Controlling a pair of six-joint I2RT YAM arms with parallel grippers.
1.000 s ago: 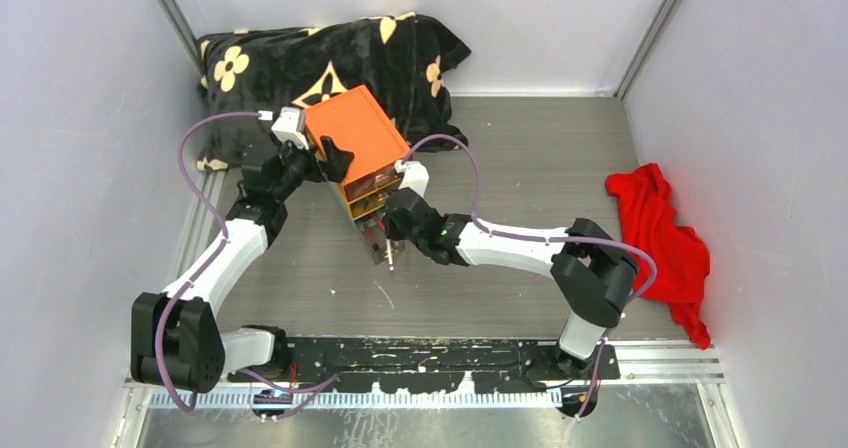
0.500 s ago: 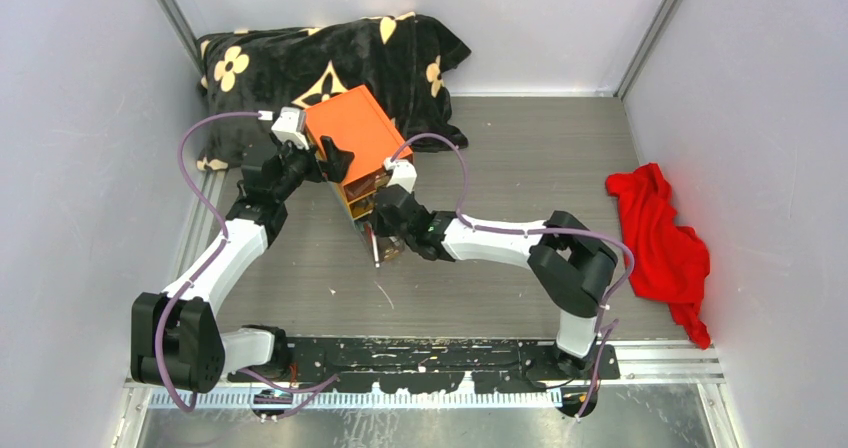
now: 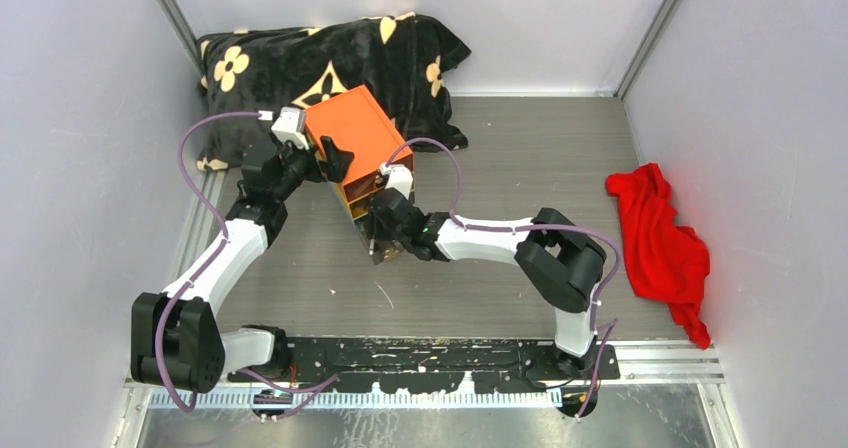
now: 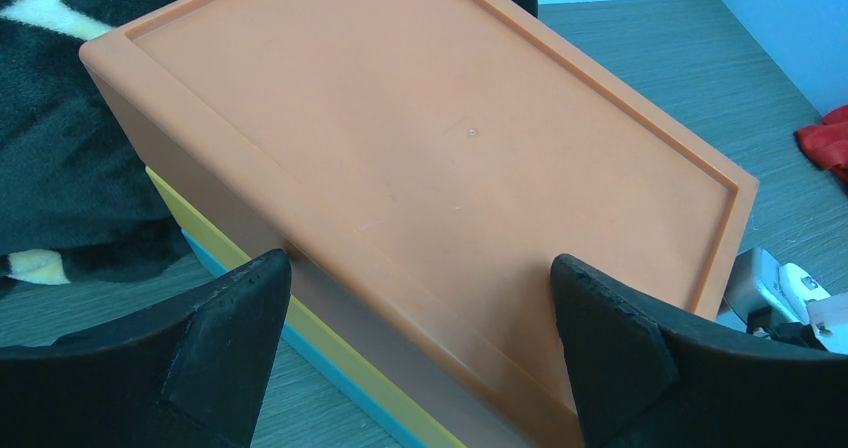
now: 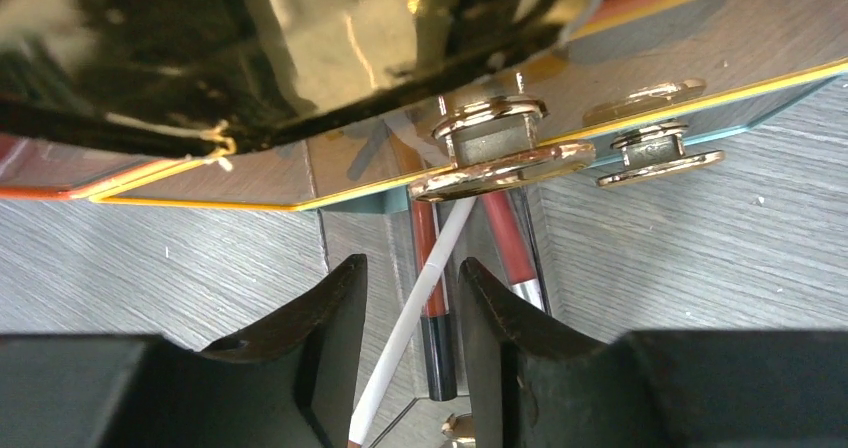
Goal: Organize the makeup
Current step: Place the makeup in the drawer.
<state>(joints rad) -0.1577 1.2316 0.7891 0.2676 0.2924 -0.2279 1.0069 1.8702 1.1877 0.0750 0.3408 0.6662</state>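
So the right pincer (image 5: 412, 265) looks partly open around the white pencil (image 5: 425, 308), which sits loosely, low between its fingers. The pencil's long axis runs straight out ahead of the pincer, leaning a bit right. Its far end sits just under a gold knob (image 5: 495, 153), over the open bottom drawer (image 5: 350, 228). Two red pencils (image 5: 505, 253) already lie in there, pointing roughly the same way, so I'd guess the next move is just lining up and dropping it in. The right arm is obviously the one for it.

The left pincer (image 4: 418, 266) is spread wide and resting against the orange box (image 4: 430, 158), probably bracing it.

The top view shows both arms at the box, and the pencil is just visible there. The right wrist view more clearly shows the pencil and drawer.
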